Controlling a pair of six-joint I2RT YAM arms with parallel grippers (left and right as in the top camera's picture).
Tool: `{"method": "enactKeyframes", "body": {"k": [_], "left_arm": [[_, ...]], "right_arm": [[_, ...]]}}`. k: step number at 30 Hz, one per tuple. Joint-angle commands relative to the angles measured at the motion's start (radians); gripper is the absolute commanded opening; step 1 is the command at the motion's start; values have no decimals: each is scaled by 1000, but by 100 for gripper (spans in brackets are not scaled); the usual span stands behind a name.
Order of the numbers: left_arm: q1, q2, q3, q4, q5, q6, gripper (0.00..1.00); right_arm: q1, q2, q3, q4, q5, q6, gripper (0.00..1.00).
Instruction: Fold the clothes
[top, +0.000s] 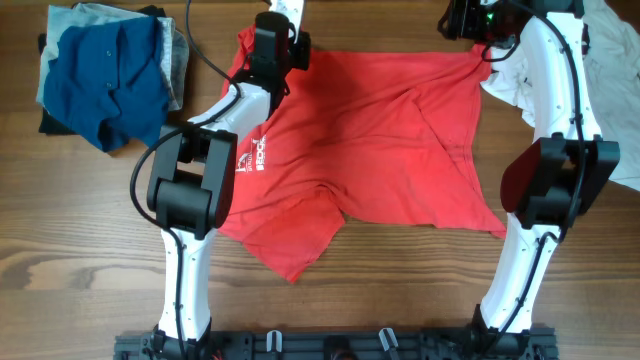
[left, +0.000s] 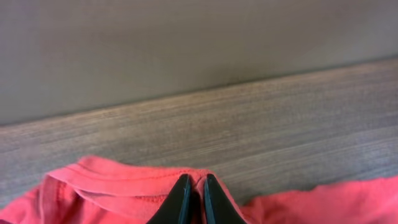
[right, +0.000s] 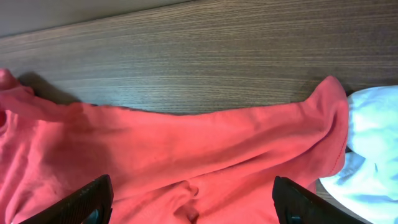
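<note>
Over on the far left a pile of blue clothes (top: 105, 85) sits near the table's (top: 60, 260) far corner, well apart from the work. The work is the red shirt (top: 370, 150), spread crumpled across the middle with one sleeve trailing toward the near edge. I'd judge the step in hand is taking hold of the shirt's far edge at both ends, so it can be lifted and laid straight. To do that well, the left gripper (left: 195, 186) needs nothing more, since its pinch looks sound as it is. The right gripper (right: 191, 183) ought to drop straight down and pinch the hem close to the corner, catching red cloth only and none of the white garment (right: 373, 143) beside it. Then both should rise together and evenly, or the cloth will skew and drag.

As to where things lie, the left gripper is at the shirt's far left edge, its jaws drawn narrow with a fold of the red hem nipped between them. The right gripper hangs over the far right edge with its jaws spread wide, holding nothing. The red cloth lies directly beneath and between its fingers. The shirt's corner is just to its right, touching the white garment, which lies heaped at the table's far right
</note>
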Motion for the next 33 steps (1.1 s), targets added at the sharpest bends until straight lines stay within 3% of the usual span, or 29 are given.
{"method": "enactKeyframes", "body": {"k": [1, 10, 11, 12, 13, 14, 22, 30, 33], "left_arm": [[9, -33, 14, 68, -20, -6, 8], [45, 63, 16, 383, -20, -6, 6], [50, 84, 22, 417, -19, -6, 10], [56, 106, 30, 440, -19, -6, 25], [58, 125, 39, 452, -19, -7, 45], [63, 149, 56, 460, -19, -8, 100], [62, 151, 64, 383, -20, -10, 100], [66, -74, 64, -39, -47, -10, 100], [82, -112, 64, -126, -45, -10, 100]], "right_arm": [[1, -4, 3, -5, -16, -7, 83], [5, -4, 3, -28, -21, -6, 83], [7, -4, 3, -29, -21, -6, 83], [10, -4, 3, -29, -20, -7, 83], [11, -4, 3, -29, -20, -7, 83], [14, -4, 3, -29, -20, -6, 83], [28, -4, 3, -30, -20, -7, 82], [26, -29, 3, -28, -16, -6, 82], [27, -40, 3, -44, -20, -5, 81]]}}
